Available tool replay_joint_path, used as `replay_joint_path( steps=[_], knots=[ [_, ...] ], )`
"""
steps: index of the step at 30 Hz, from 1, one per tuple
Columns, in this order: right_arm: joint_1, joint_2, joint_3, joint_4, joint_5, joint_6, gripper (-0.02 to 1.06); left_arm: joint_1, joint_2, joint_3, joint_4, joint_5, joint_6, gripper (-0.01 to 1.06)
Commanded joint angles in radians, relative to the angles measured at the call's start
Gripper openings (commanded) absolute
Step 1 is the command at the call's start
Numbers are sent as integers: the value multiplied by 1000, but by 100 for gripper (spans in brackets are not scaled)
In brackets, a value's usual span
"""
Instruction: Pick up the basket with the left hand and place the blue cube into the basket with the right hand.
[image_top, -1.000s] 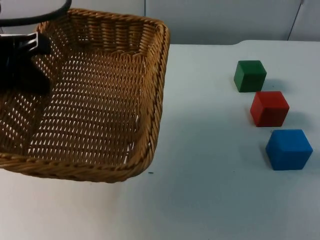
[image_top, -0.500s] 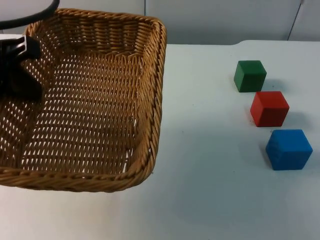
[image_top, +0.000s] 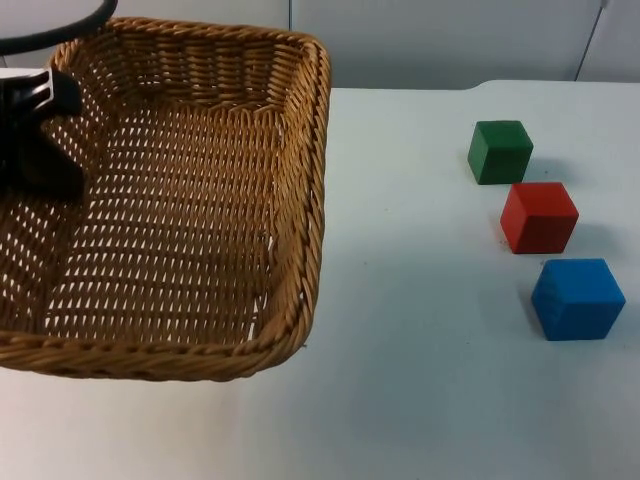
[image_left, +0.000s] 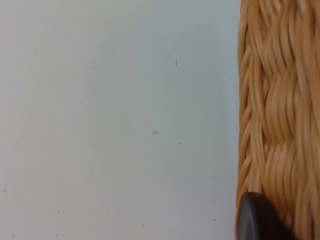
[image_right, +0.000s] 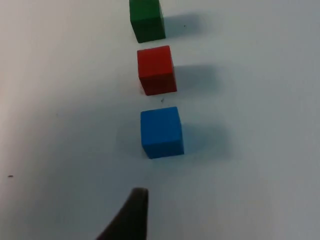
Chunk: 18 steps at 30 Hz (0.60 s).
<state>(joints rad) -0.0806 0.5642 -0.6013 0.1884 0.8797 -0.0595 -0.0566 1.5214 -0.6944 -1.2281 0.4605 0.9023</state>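
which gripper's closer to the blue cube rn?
Right. The right gripper hangs high above the table, well away from the blue cube, not touching; the left gripper is far across the table, on the woven wicker basket's rim.

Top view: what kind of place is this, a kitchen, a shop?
Probably a robot test bench: a bare white table top against a grey partition wall, with a wicker basket held by the left gripper and plain practice blocks like the blue cube.

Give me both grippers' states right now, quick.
Left gripper: shut on the basket, gripping its left wall.
Right gripper: high above the table, well away from the blue cube, holding nothing; open or shut cannot be told.
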Motion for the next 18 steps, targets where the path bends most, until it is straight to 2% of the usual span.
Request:
replay_joint_path(
  steps=[1, 3, 7, 12, 15, 16, 18],
  knots=[
    [-8, 65, -21, 22, -50, -19, 99, 5, -14, 0, -25, 13, -14, 0],
    [-8, 183, -40, 30, -94, -19, 99, 5, -14, 0, -25, 15, -14, 0],
    [0, 295, -51, 56, -136, -19, 99, 5, -14, 0, -25, 15, -14, 0],
    [97, 408, -55, 70, -246, 13, 99, 5, -14, 0, -21, 15, -14, 0],
    [203, 485, -55, 40, -328, 104, 99, 5, -14, 0, -19, 15, -14, 0],
    [203, 485, -55, 40, -328, 104, 99, 5, -14, 0, -19, 15, -14, 0],
    [299, 555, -57, -89, -366, 273, 99, 5, -14, 0, -19, 15, -14, 0]
  ],
)
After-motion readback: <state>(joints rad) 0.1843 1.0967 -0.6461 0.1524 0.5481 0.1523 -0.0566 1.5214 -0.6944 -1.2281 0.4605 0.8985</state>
